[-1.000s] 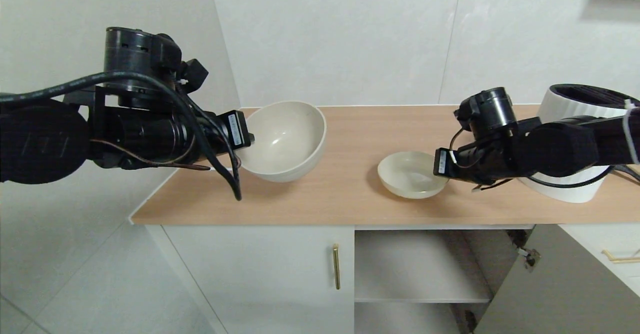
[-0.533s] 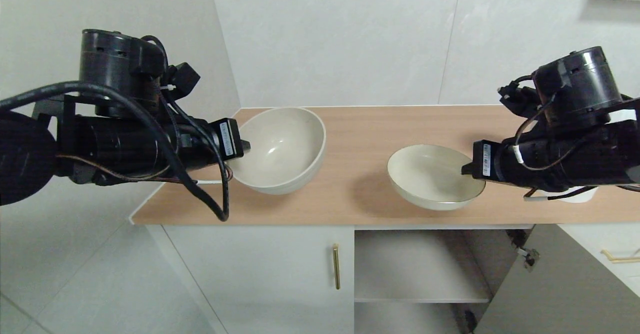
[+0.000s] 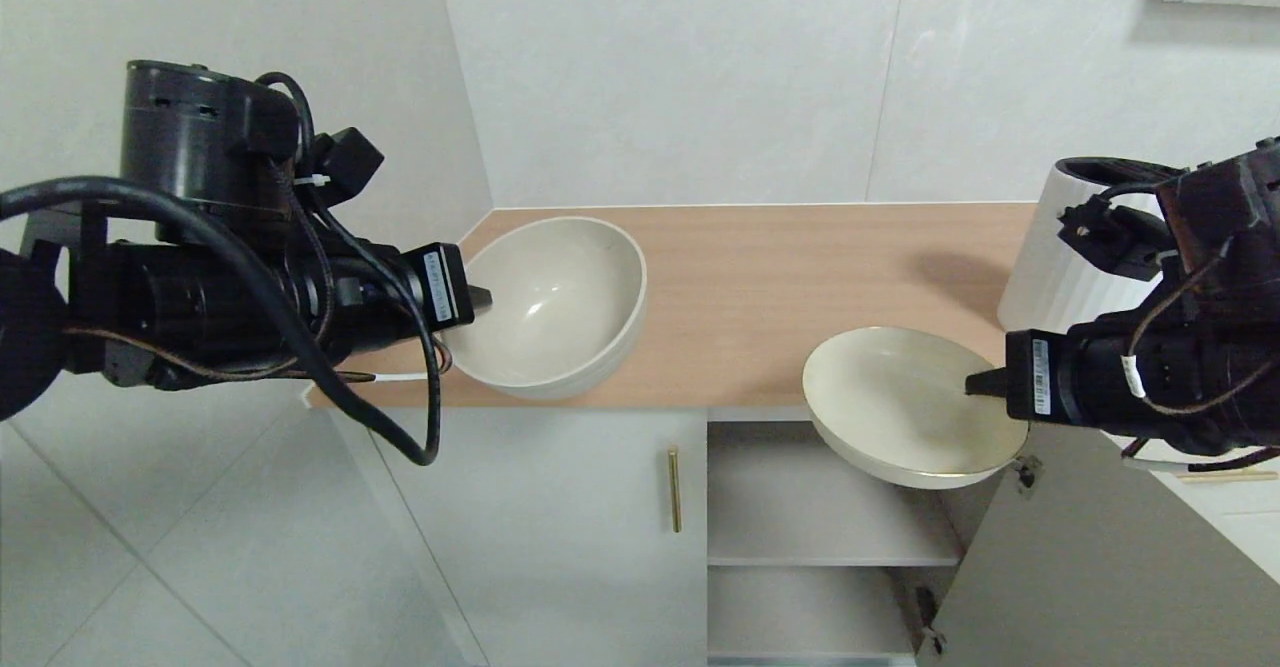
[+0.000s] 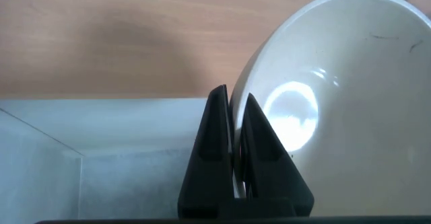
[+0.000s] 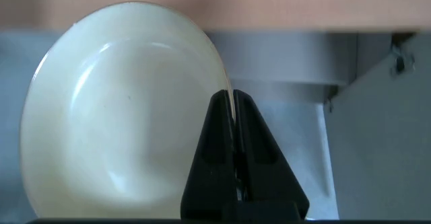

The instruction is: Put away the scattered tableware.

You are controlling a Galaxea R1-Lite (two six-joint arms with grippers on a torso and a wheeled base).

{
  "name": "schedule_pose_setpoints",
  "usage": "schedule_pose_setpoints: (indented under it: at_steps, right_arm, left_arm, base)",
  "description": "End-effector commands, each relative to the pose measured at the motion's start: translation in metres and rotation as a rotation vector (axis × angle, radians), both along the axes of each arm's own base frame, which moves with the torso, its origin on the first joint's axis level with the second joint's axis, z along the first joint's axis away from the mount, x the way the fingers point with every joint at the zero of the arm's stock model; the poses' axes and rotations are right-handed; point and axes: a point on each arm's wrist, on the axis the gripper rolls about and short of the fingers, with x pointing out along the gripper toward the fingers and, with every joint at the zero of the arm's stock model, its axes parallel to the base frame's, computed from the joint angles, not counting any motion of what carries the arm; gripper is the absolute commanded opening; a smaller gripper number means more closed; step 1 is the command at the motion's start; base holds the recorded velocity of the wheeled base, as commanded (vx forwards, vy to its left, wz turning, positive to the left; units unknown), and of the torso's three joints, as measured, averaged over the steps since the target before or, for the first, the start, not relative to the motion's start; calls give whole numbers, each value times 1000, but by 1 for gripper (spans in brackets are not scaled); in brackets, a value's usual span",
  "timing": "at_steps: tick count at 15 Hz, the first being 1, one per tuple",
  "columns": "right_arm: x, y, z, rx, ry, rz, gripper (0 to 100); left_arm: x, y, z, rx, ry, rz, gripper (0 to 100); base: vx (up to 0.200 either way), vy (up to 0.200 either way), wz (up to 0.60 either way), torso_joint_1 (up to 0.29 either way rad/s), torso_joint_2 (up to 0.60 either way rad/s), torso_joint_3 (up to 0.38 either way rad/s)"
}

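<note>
Carrying step: left pincer [image 3: 480, 299] clamps the bowl [image 3: 560, 297] above the counter [image 3: 760, 277]; right pincer [image 3: 975, 384] clamps the dish [image 3: 900, 407] (beyond the counter's edge). Next, probably: lower both onto the shelf [image 3: 820, 517].

Wooden counter [image 3: 760, 277], white ribbed container [image 3: 1040, 277]
</note>
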Motion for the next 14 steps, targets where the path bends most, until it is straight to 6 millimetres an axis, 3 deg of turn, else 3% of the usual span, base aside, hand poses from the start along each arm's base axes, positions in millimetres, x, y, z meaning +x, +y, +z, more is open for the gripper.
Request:
schedule_pose_setpoints:
  at_steps: [1, 6, 9, 14]
  right_arm:
    - [-14, -3, -7, -12, 15, 15, 0]
    - [-24, -1, -34, -54, 99, 17, 0]
    - [-23, 5, -40, -65, 119, 35, 0]
    - [-15, 10, -56, -86, 120, 17, 0]
  left_arm:
    - [1, -1, -2, 2, 8, -3, 0]
    - [-1, -14, -22, 37, 89, -63, 0]
    - [-5, -16, -34, 116, 181, -125, 0]
    - [-4, -23, -43, 150, 221, -158, 0]
  base:
    - [0, 0, 0, 0, 0, 0]
    - [0, 0, 0, 0, 0, 0]
    - [0, 0, 0, 0, 0, 0]
    - [0, 0, 0, -127, 354, 229]
